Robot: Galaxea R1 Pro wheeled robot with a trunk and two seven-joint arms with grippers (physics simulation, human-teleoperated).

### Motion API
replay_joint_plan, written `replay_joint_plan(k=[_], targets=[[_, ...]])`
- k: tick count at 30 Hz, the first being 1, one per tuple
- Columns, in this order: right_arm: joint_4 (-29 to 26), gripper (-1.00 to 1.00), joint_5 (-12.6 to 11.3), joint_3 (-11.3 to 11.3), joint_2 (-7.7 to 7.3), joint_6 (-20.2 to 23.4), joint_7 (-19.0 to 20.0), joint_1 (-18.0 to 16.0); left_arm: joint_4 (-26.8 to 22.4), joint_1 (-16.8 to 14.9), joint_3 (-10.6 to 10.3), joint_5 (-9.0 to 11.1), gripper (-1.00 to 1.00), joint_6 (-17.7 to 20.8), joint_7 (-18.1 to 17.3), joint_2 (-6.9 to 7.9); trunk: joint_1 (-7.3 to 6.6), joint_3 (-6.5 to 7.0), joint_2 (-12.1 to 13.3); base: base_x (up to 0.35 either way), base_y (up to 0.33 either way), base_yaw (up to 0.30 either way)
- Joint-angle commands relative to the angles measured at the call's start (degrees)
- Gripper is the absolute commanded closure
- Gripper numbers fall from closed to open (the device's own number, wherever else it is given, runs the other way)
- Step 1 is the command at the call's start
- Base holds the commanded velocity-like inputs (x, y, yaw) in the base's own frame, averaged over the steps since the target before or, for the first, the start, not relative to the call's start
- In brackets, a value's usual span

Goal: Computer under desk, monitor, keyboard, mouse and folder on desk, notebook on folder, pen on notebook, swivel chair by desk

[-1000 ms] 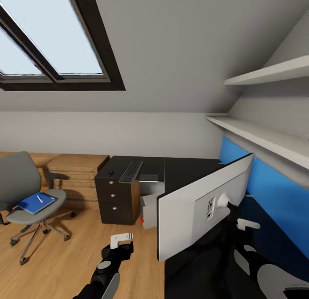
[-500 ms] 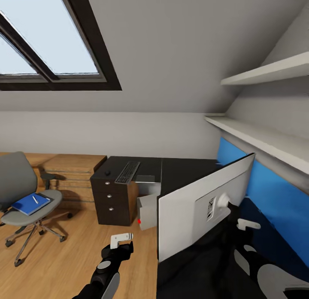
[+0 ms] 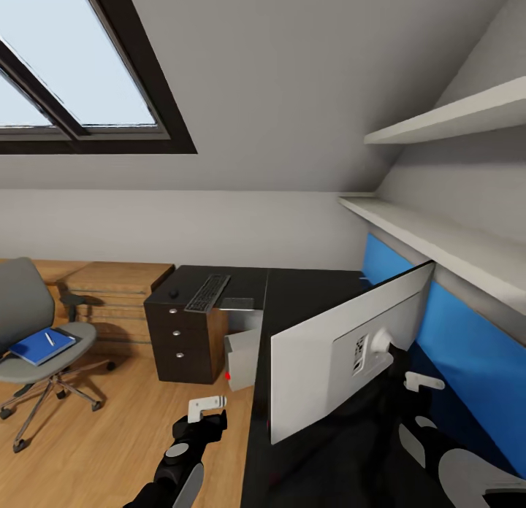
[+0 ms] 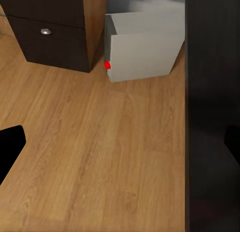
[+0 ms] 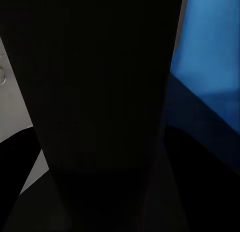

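While the right gripper [image 3: 420,381] holds the monitor [image 3: 343,355] over the table [image 3: 307,293], I cannot tell its clamp.

Black arms with grey oval panels, pale white-fingered left end effector [image 3: 207,406].

Head view: high, facing forward and down over bench [image 3: 307,293] and monitor [image 3: 351,347] back; left wrist view: near wooden floor [image 4: 100,152], sharing the computer [image 4: 142,54] with head; right wrist view: close against a dark surface.
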Motion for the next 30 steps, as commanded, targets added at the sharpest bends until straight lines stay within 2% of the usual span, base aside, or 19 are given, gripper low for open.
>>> replay_joint_plan(k=[1, 11, 30], targets=[[0.2, 1.00, -1.5, 2.1, -0.06, -0.4, -0.3, 0.0, -0.1, 0.0, -0.1, 0.5, -1.00, 0.1, 0.5, 0.03, 0.02, -0.05, 0.0, 0.000, -0.012, 0.000], [0.2, 1.00, -1.5, 2.2, -0.06, -0.4, -0.3, 0.0, -0.1, 0.0, -0.1, 0.5, -1.00, 0.1, 0.5, 0.03, 0.02, -0.05, 0.0, 0.096, -0.039, 0.000], [0.2, 1.00, -1.5, 2.2, -0.06, -0.4, -0.3, 0.0, -0.1, 0.0, -0.1, 0.5, -1.00, 0.1, 0.5, 0.03, 0.02, -0.05, 0.0, 0.025, -0.024, 0.000]])
